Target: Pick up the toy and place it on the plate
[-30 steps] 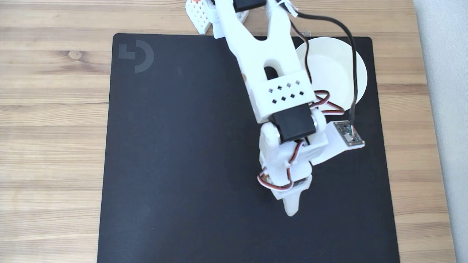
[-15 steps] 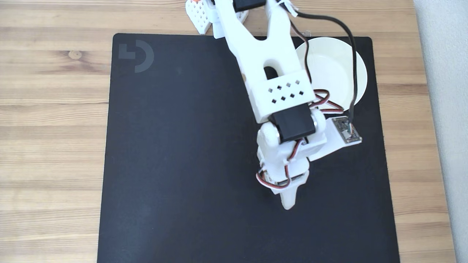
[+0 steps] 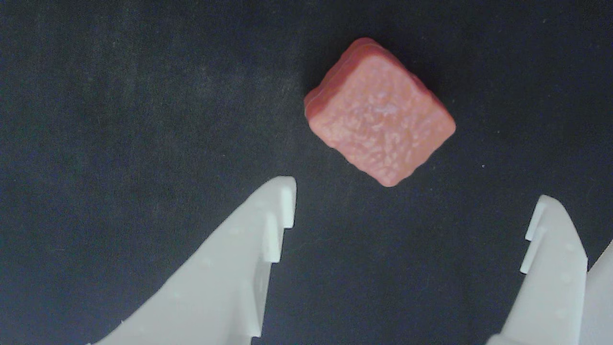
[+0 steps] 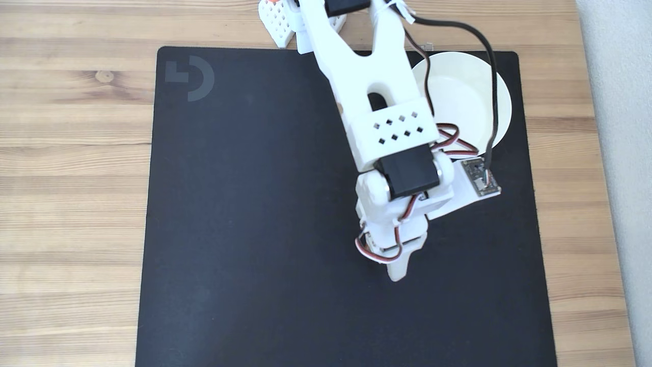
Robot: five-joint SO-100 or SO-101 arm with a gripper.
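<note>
White plastic fingers of the gripper (image 3: 412,201) stand wide apart in the wrist view – they hold nothing and touch nothing. The toy (image 3: 380,112) lies flat on the black mat (image 3: 119,120), just beyond the fingertips and apart from both. In the fixed view the plate (image 4: 466,97) sits near the mat's (image 4: 244,204) far right corner, on the mat itself.

Soft, even daylight fills the fixed view; the wooden worktop (image 4: 76,168) is bright and sharp, without glare. Beside the white plate (image 4: 468,97), shadows on the black mat (image 4: 244,204) are faint. The wrist view is dimmer and slightly grainy, the toy (image 3: 378,112) sharp.
</note>
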